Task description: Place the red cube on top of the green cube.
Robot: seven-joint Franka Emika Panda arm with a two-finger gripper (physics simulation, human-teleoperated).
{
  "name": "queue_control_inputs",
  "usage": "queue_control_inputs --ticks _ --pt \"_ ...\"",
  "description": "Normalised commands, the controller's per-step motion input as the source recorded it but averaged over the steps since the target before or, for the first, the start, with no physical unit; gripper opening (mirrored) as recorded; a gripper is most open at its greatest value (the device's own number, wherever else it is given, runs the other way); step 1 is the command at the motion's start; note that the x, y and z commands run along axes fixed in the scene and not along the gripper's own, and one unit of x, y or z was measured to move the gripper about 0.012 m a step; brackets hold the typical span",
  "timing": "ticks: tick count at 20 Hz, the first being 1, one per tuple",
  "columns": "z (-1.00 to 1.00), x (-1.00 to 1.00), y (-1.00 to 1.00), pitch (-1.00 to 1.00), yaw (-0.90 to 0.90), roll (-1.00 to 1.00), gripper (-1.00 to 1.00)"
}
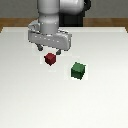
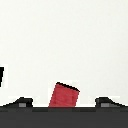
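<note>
While the fingers (image 1: 49, 50) hang spread above the red cube (image 1: 50, 59) on the tabletop (image 1: 30, 95), near the green cube (image 1: 78, 70), I judge it light, rigid; I'd pinch opposite flat faces.

The exterior view looks down from high and some way off across the white surface (image 1: 30, 100), taking in the arm and both cubes. The wrist view sits close, looking past the fingers (image 2: 20, 102) at the surface. Both share the red cube (image 1: 50, 59) (image 2: 64, 95).
</note>
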Motion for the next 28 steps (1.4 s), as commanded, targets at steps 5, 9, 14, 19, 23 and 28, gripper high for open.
queue_control_inputs --ticks 5,9,14,19,23,28 --pt "-0.6 0.0 0.0 0.0 0.0 0.0 1.0" --pt "0.0 0.0 0.0 0.0 0.0 0.0 -1.0" --pt "0.2 0.0 0.0 0.0 0.0 0.0 -1.0" --pt "0.8 0.0 0.0 0.0 0.0 0.0 -1.0" --pt "1.0 0.0 0.0 0.0 0.0 0.0 -1.0" --pt "0.0 0.0 0.6 0.0 0.0 0.0 -1.0"
